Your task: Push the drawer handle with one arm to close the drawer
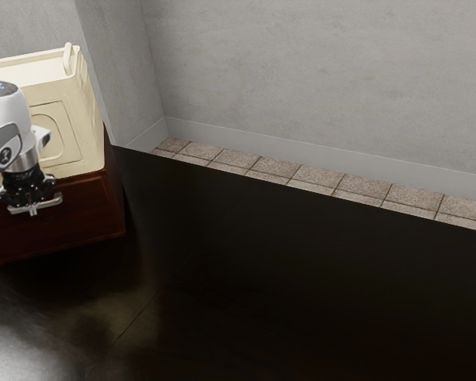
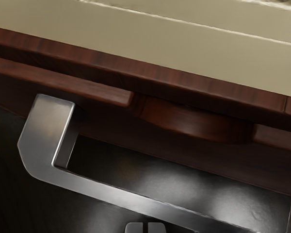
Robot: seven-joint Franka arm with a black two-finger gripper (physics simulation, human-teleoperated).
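Grey wall (image 1: 317, 79) far, dark glossy surface (image 1: 301, 278) near; reddish wooden cabinet (image 1: 113, 186) at exterior view's left. Silver bar handle (image 2: 106, 189) on drawer (image 1: 87, 218), long axis along its front. Gripper (image 1: 33, 211) fingers pressed together, just beside handle's outer side; push goes cabinet-ward. Remaining drawer gap possibly small, hard to judge.

Dk tabletop (image 1: 301, 278), v. glossy, approx. black, w/ cloudy pale reflections & a thin diag. line twd ext. view's lower left; straight far edge slopes down twd ext. view's right. Directly on it: red-brn wooden cabinet (image 1: 87, 213), upright, at ext. view's left, base touching tabletop. Wrist view: same dk surface w/ soft pale sheen nr cabinet front
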